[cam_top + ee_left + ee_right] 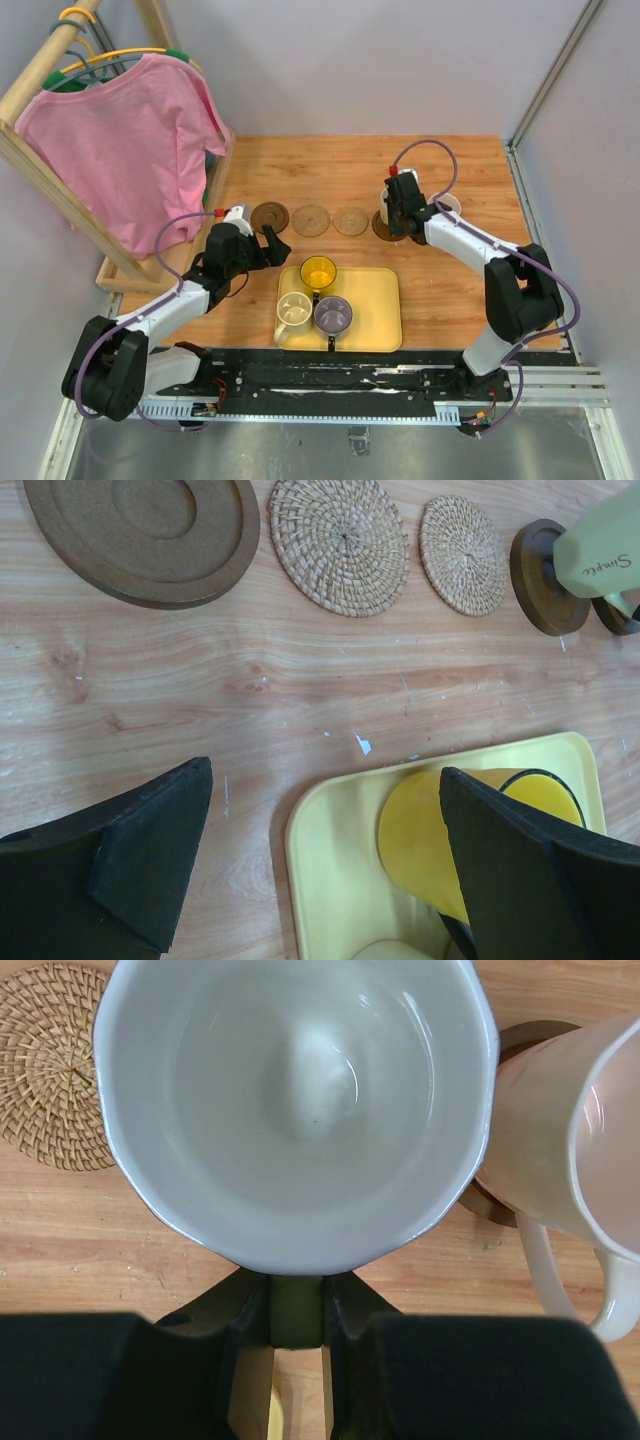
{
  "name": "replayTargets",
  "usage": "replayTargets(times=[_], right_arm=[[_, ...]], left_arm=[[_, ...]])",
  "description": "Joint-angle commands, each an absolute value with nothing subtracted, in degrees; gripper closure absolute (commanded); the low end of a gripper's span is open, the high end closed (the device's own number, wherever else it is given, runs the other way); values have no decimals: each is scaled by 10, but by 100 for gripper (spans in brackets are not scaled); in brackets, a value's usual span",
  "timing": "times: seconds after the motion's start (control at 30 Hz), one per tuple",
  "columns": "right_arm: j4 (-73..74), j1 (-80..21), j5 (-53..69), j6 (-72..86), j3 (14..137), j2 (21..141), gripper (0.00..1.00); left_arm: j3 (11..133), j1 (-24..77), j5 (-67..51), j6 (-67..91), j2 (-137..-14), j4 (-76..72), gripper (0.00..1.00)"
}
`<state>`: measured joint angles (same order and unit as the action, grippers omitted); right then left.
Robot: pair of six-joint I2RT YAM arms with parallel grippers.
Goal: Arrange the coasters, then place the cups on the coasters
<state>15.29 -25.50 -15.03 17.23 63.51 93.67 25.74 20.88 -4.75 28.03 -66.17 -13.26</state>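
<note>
Five coasters lie in a row: a dark brown one [270,216] [140,530], two tan woven ones [311,220] [351,221] [340,542] [462,555], and two dark ones [545,577] [615,615] at the right. My right gripper [398,215] [296,1310] is shut on the handle of the white cup [295,1110] [605,555], over the fourth coaster; I cannot tell whether they touch. The pale pink cup [560,1150] [447,205] stands on the last dark coaster [500,1205]. My left gripper [275,250] [330,870] is open over the tray corner, beside the yellow cup [430,840] [318,272].
The yellow tray [380,320] [330,880] also holds a cream cup [294,312] and a purple-grey cup [332,315]. A wooden rack with a pink shirt [130,150] stands at the back left. Grey walls close in the wooden table [450,290].
</note>
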Motion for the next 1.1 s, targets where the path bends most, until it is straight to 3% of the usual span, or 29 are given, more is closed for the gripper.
replayTargets(times=[0.0,0.73,0.83,1.07], right_arm=[[114,-247,-155,176,662,928,99],[144,-247,-139,197,664,947,98],[155,-247,-142,202,670,947,92],[172,-247,-145,208,672,938,64]], left_arm=[[274,214,-44,271,-668,-151,0],[270,214,-46,273,-670,-154,0],[270,214,-46,274,-670,-154,0],[270,215,-47,275,-669,-154,0]])
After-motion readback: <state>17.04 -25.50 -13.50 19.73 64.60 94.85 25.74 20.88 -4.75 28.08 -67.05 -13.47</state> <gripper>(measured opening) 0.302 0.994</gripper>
